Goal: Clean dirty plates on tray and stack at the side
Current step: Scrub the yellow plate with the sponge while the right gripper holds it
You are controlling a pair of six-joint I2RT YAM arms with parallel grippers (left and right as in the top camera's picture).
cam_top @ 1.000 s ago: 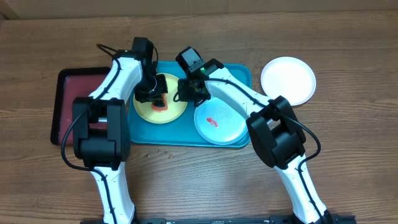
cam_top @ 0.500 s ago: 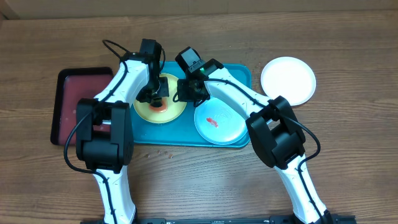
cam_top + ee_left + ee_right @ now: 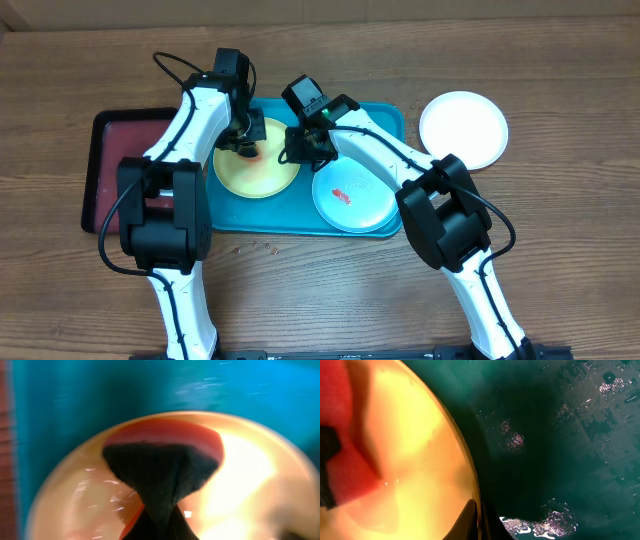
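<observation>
A yellow-green plate (image 3: 257,172) lies at the left of the turquoise tray (image 3: 388,118). My left gripper (image 3: 246,141) is shut on a red and black sponge (image 3: 161,469), pressed on the plate's far part (image 3: 240,485). From the right, my right gripper (image 3: 298,150) is shut on that plate's rim (image 3: 470,485); its fingers (image 3: 470,519) pinch the edge. A pale mint plate (image 3: 365,205) with a red smear (image 3: 340,193) sits at the tray's right. One white plate (image 3: 463,130) rests on the table to the right of the tray.
A dark red tray with a black rim (image 3: 105,170) lies left of the turquoise tray, under the left arm. Small crumbs (image 3: 260,243) dot the wooden table in front of the tray. Both arms reach in from the near side.
My left gripper has dragged the sponge from the plate's middle toward its far rim. The right gripper has kept its pinch on the rim without moving.
</observation>
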